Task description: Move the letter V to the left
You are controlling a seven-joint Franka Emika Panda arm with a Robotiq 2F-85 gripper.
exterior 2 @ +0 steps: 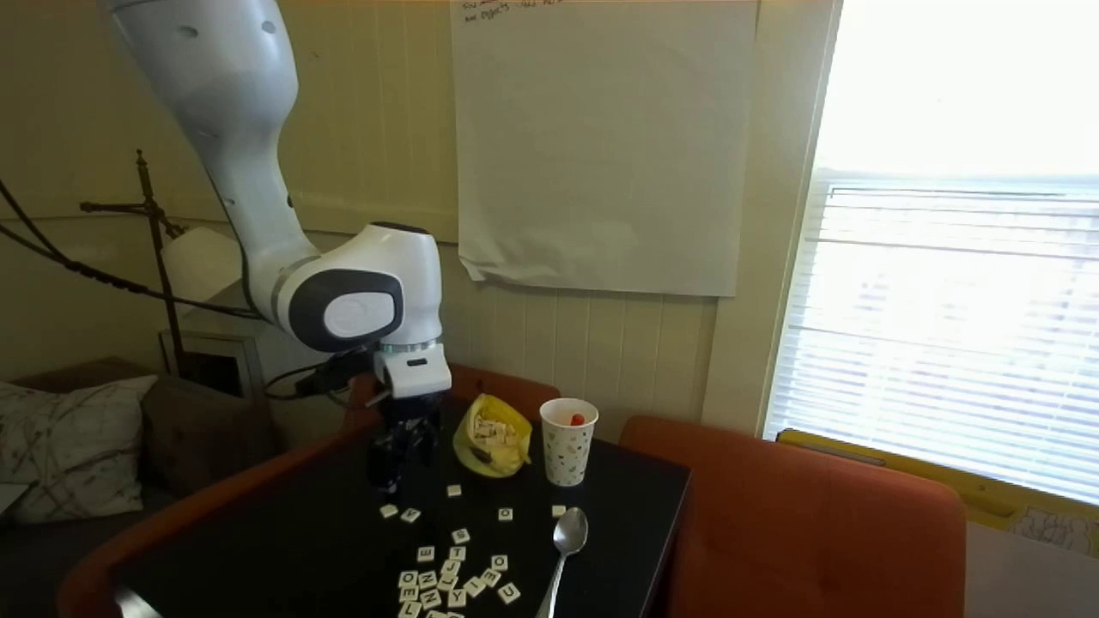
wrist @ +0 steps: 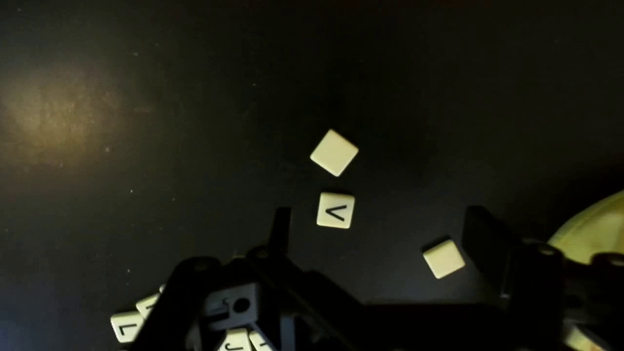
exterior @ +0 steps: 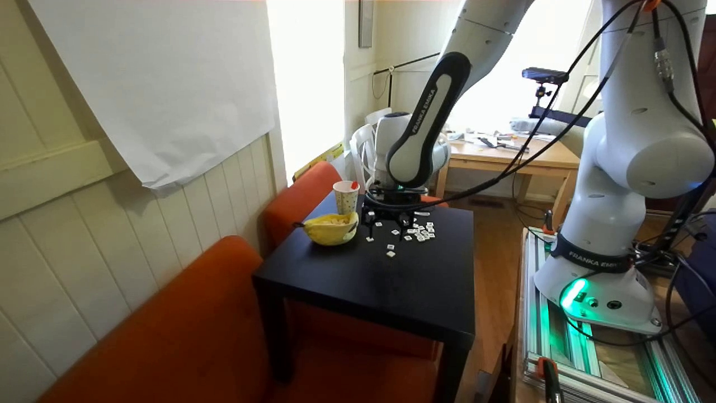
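- Black table (exterior: 363, 285); pale letter tiles (exterior 2: 456, 598) bunch loosely on it.
- V tile (wrist: 335, 210): lies flat on the table, letter up, just beside a blank-faced tile (wrist: 334, 152), the two slightly apart.
- Gripper (wrist: 379, 219): fingers (wrist: 280, 231) stand spread wide; in the wrist view the V tile shows in the gap between them, closer to one finger.
- Yellow bowl (exterior: 330, 234) stands just beside a speckled cup (exterior 2: 567, 455) in both exterior views.
- Metal spoon (exterior 2: 572, 532), in an exterior view, lies near the bunched tiles.
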